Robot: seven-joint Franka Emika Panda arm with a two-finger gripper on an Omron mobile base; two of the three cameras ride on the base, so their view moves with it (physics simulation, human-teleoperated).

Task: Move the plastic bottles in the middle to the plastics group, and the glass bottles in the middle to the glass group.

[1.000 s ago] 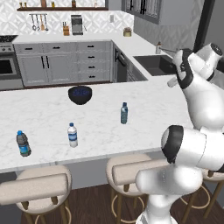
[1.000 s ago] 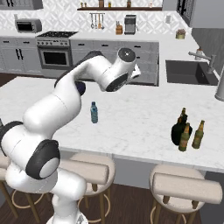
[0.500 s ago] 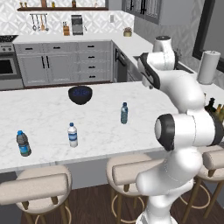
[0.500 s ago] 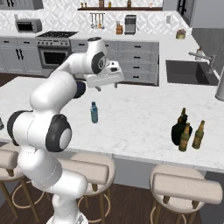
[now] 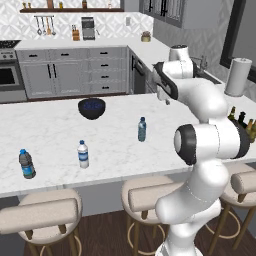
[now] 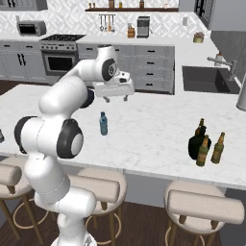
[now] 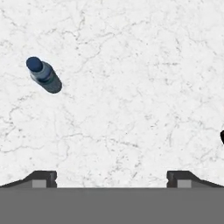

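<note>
Marble counter (image 7: 131,87): black object (image 7: 222,138) cut off at hand view's edge.

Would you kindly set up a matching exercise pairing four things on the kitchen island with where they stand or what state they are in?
Things:
1. blue-capped bottle
2. black bowl
3. black bottle
4. gripper

Places or states:
A. among the brown bottles at the counter's right end
B. open, above the counter, holding nothing
C. alone, upright, mid-counter
D. toward the counter's far edge, behind the water bottles

Pairs: 1-C, 2-D, 3-A, 4-B
</note>
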